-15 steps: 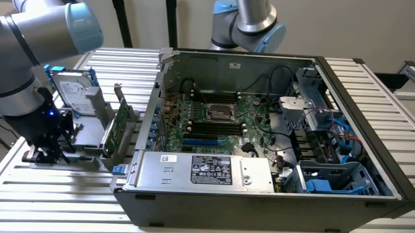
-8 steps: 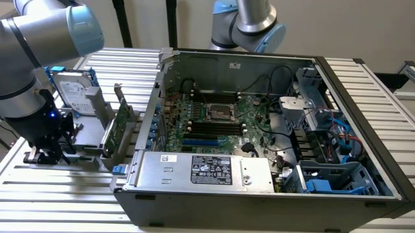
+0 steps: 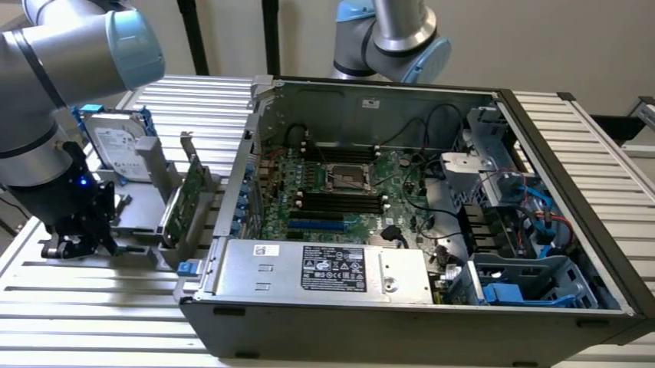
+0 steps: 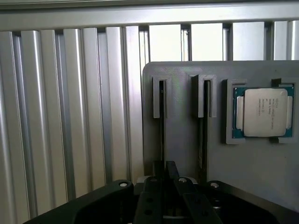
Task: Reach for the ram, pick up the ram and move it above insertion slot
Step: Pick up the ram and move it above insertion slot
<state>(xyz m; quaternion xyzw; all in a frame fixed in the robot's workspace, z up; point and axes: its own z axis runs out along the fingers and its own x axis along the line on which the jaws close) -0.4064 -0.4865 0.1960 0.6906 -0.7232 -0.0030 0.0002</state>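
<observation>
Two rams (image 4: pixel 162 135) on edge in gray holder (image 4: pixel 182 116)

even bright light, soft shadows, mild glare

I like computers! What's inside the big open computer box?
Inside the computer box is a green motherboard with a square socket and long black slots, plus blue plastic parts. A silver box with a label covers the front, so what lies under it is hidden.
</observation>
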